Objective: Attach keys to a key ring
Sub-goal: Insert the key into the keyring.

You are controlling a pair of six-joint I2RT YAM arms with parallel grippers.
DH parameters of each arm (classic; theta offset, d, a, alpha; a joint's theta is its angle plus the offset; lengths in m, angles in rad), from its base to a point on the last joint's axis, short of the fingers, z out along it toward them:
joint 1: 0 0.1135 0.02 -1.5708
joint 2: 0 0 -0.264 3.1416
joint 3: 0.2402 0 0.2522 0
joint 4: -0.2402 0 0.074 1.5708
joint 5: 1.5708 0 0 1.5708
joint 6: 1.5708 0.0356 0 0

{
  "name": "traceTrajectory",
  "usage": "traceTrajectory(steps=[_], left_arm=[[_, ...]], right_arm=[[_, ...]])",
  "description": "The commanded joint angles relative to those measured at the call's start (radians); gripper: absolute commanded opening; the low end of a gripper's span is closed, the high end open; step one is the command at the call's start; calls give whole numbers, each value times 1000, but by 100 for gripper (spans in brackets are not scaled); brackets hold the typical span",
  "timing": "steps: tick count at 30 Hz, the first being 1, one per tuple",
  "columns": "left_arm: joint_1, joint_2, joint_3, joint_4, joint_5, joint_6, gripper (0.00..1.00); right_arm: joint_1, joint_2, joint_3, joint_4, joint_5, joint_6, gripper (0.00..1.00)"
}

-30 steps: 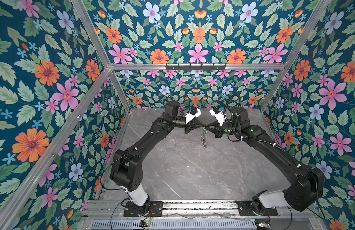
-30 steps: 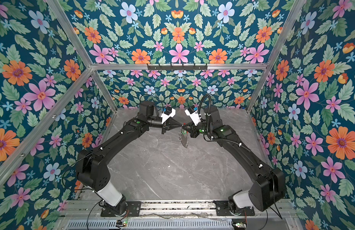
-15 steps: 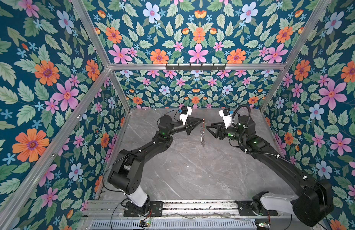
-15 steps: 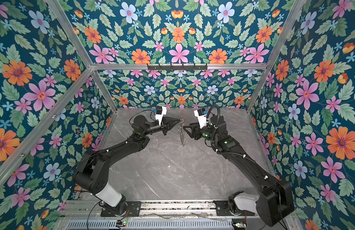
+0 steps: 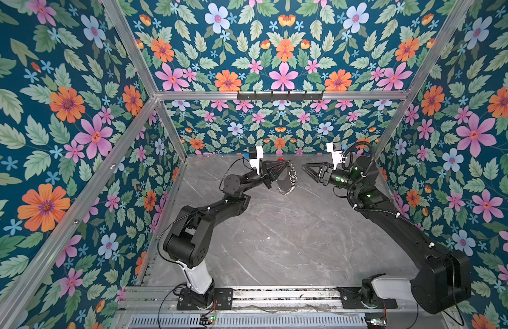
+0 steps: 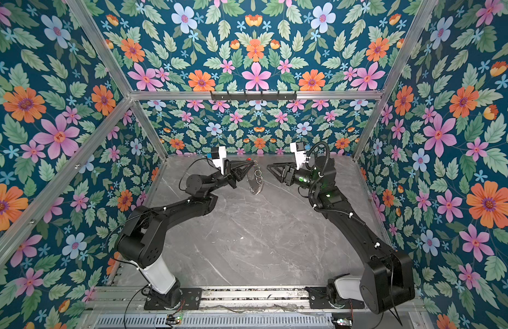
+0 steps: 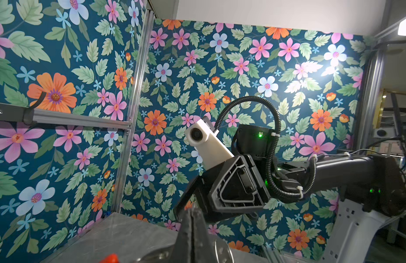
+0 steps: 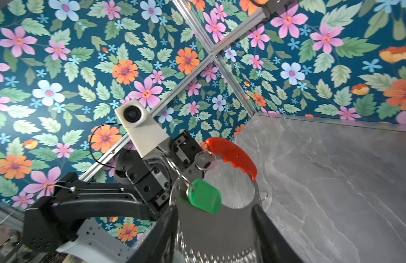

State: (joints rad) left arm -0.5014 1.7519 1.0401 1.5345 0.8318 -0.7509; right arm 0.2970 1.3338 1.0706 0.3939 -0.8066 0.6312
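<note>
Right wrist — key on key ring, beyond parted jaws

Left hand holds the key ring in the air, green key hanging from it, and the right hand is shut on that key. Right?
Wrong on the right hand: it is open and holds nothing, apart from the key ring in both top views. The key hangs free in the right wrist view. The left hand does hold the ring up.
</note>
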Motion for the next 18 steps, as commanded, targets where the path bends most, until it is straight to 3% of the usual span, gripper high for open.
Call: traceTrajectory(steps=[1, 6, 15, 18], left_arm=[[-3, 16, 11, 115, -17, -79, 0], [-6, 32, 43, 116, -7, -86, 0], [-18, 57, 87, 124, 1, -124, 0], [-23, 61, 94, 125, 1, -124, 0]], right_arm=[[2, 33, 31, 111, -101, 85, 53], [3, 72, 43, 193, -149, 136, 51], [14, 99, 67, 225, -166, 157, 35], [17, 99, 71, 226, -166, 159, 26]])
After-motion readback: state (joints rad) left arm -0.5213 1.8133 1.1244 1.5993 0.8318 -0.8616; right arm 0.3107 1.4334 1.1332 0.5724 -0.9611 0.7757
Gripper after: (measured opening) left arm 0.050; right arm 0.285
